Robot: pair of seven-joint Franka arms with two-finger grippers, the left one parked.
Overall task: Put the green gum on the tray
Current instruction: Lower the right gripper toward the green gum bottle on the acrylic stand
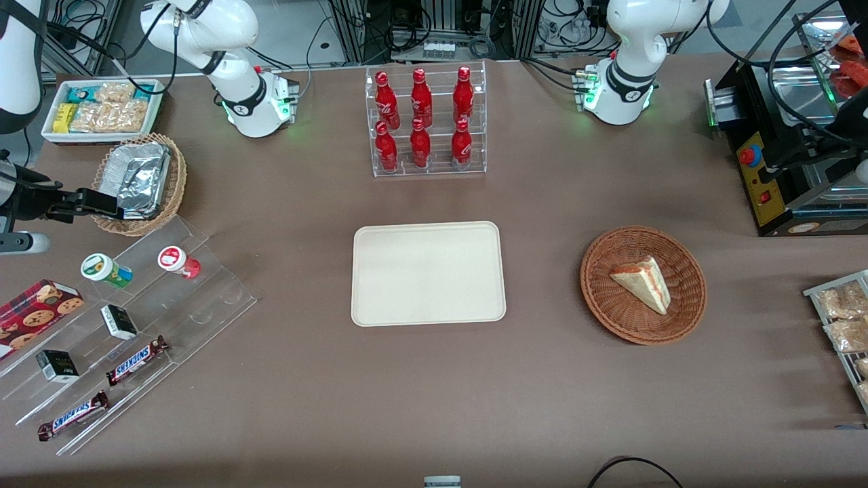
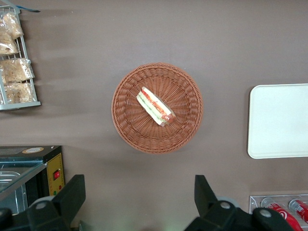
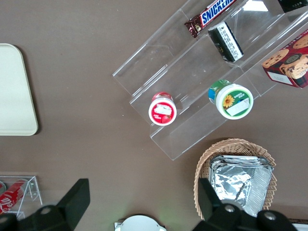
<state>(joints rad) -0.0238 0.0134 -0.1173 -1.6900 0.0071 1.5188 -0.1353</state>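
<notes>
Brown table [image 1: 285, 407] bearing tray [image 1: 428, 273]

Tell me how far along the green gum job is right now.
Nothing is done yet. The green gum sits on the clear stepped stand, beside the red-lidded canister. The end effector is open and empty, over the basket with the foil tray, above the stand. The tray holds nothing. Left: reach down, grasp the gum, carry it over, set it down.

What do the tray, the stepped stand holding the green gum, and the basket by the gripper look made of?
Tray: matte cream, probably plastic or pressed fibre; no glare. Stand: clear glossy acrylic, table visible through it. Green gum sits on it: seemingly plastic canister, printed lid. Basket: woven wicker holding crinkled foil. Gripper is open above the table near the basket.
</notes>
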